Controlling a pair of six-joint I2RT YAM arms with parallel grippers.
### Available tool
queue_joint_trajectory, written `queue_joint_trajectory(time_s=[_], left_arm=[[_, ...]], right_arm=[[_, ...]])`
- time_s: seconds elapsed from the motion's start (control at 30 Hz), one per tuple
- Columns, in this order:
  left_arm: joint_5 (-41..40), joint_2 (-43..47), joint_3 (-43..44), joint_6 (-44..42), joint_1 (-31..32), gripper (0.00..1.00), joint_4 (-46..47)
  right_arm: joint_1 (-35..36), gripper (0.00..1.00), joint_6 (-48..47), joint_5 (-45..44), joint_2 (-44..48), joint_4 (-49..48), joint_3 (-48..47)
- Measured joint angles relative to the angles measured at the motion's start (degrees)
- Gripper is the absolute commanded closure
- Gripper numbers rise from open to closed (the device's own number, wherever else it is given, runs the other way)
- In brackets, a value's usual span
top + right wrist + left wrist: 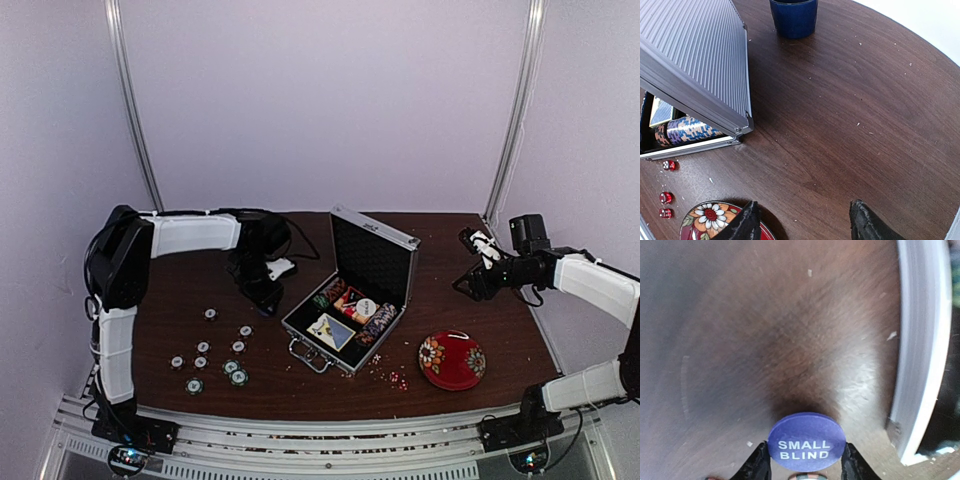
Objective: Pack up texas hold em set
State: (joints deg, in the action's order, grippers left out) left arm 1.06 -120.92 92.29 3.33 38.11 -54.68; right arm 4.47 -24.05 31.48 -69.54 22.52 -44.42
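Left hand (805, 454) is pinching the purple SMALL BLIND button (806, 441) by its rim, fingers closed in on either side, lettered face toward the wrist camera, low over the counter (500, 320). Being round, the button is giving no long axis to worry about. What matters is the case (375, 258). It is sitting just to this hand's right in the top view, its lid standing up along the far-right side, so the open side is facing the left arm. Its long axis is running on a diagonal, far-left to near-right, with the handle (308, 356) on the near edge. Right hand (805, 222) is hovering wide and empty behind the lid's back, so I'm judging the left arm nearer and better placed. Loose chips (203, 347) are lying near-left, apart from the case.
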Motion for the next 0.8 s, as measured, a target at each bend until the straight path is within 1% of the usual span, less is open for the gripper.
queue_joint_trajectory(time_s=[0.23, 0.4, 0.47, 0.53, 0.67, 0.7, 0.73, 0.77, 0.8], left_arm=[[3.3, 4.7, 4.0, 1.1, 0.9, 0.59, -0.7], [8.2, 5.2, 5.9, 1.0, 6.2, 0.59, -0.4], [9.3, 5.1, 5.9, 1.0, 8.2, 0.55, -0.4], [9.4, 5.1, 5.9, 1.2, 9.8, 0.48, -0.5], [6.0, 5.1, 5.9, 1.8, 10.0, 0.36, -0.5], [4.8, 5.1, 5.9, 2.0, 9.5, 0.33, -0.7], [4.0, 5.1, 5.9, 2.1, 8.9, 0.3, -0.7], [3.4, 5.1, 5.9, 2.2, 8.2, 0.29, -0.7], [2.6, 5.1, 5.9, 2.3, 7.2, 0.29, -0.7]], right_arm=[[0.0, 0.39, 0.0, 0.0, 0.0, 0.0, 0.0], [0.0, 0.39, 0.0, 0.0, 0.0, 0.0, 0.0], [0.0, 0.39, 0.0, 0.0, 0.0, 0.0, 0.0], [0.0, 0.39, 0.0, 0.0, 0.0, 0.0, 0.0], [0.0, 0.39, 0.0, -0.1, 0.0, 0.0, 0.0], [0.0, 0.34, 0.0, -0.3, 0.1, 0.0, 0.0], [0.0, 0.24, 0.0, -0.5, 0.3, 0.0, 0.0], [0.0, 0.06, -0.1, -0.7, 0.7, 0.0, 0.0], [0.0, 0.01, 0.2, -1.0, 1.4, -0.1, 0.2]])
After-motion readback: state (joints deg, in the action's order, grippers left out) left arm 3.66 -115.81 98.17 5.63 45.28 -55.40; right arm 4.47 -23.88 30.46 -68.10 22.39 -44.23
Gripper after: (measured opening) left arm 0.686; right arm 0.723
